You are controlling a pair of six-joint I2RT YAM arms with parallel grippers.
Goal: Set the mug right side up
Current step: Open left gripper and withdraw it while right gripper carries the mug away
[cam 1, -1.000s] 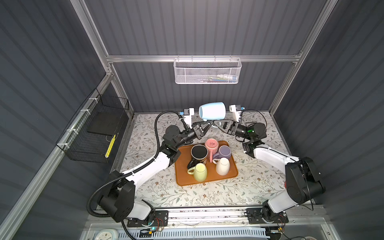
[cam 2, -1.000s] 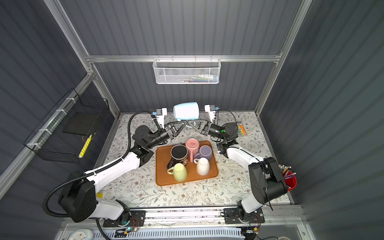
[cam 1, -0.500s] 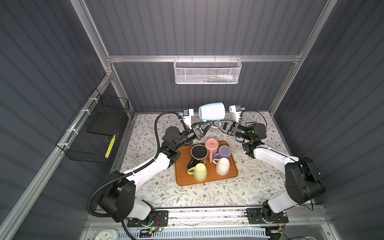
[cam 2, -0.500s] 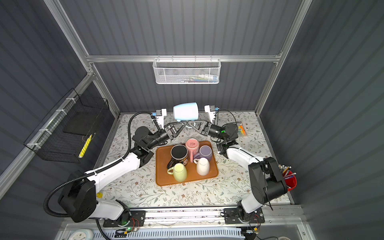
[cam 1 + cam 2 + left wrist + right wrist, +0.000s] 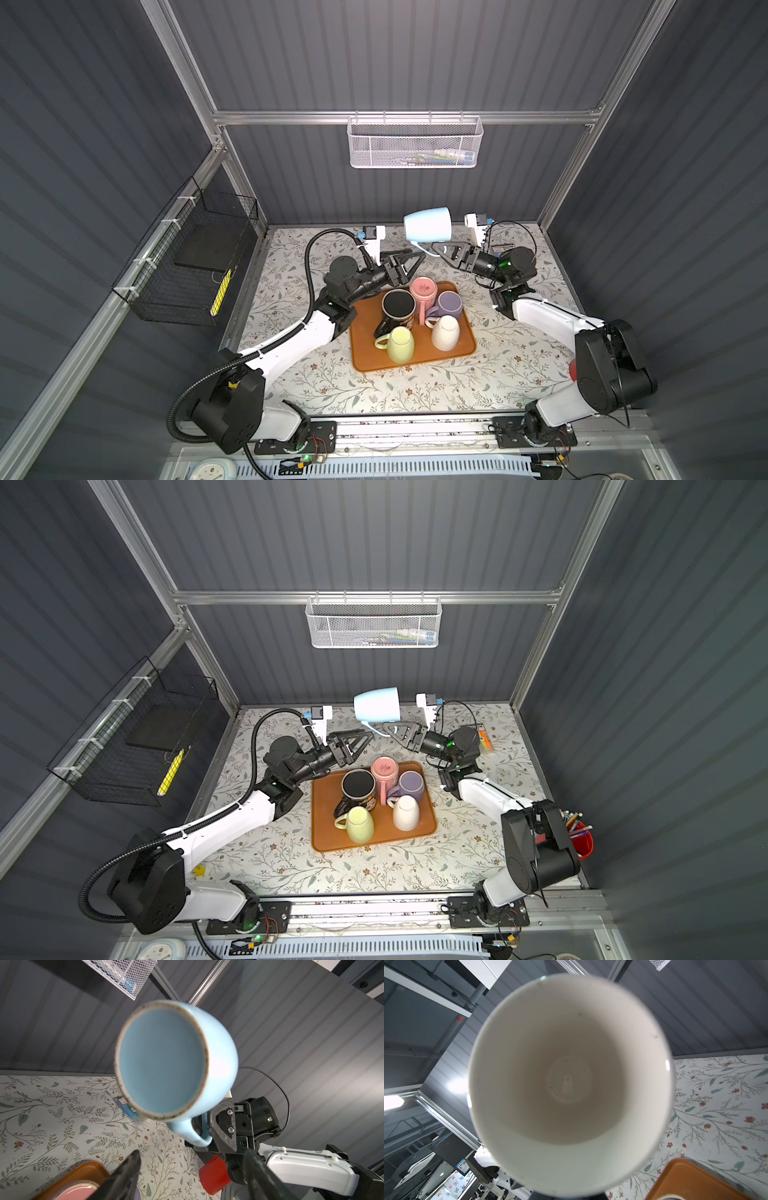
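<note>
A light blue mug [image 5: 428, 224] [image 5: 377, 705] hangs on its side in the air above the back of the table. Its base points left and its handle points down. My right gripper [image 5: 436, 248] [image 5: 387, 728] is shut on that handle [image 5: 193, 1136]. The right wrist view looks straight into the mug's pale inside [image 5: 569, 1076], which hides the jaws. My left gripper [image 5: 415, 258] [image 5: 362, 738] sits just below and left of the mug, open and holding nothing. In the left wrist view its two dark fingers [image 5: 128, 1169] stand wide apart under the mug's base [image 5: 162, 1059].
An orange tray [image 5: 361, 357] in the table's middle holds several mugs: black, pink, purple, white and yellow-green. A white mesh basket [image 5: 415, 143] hangs on the back wall and a black wire basket [image 5: 187, 266] on the left wall. A red pen cup [image 5: 582, 839] stands at the right edge.
My left gripper has opened its jaws and let go of the mug. The mug stays in place, held by the right gripper. Both arms have barely moved.
</note>
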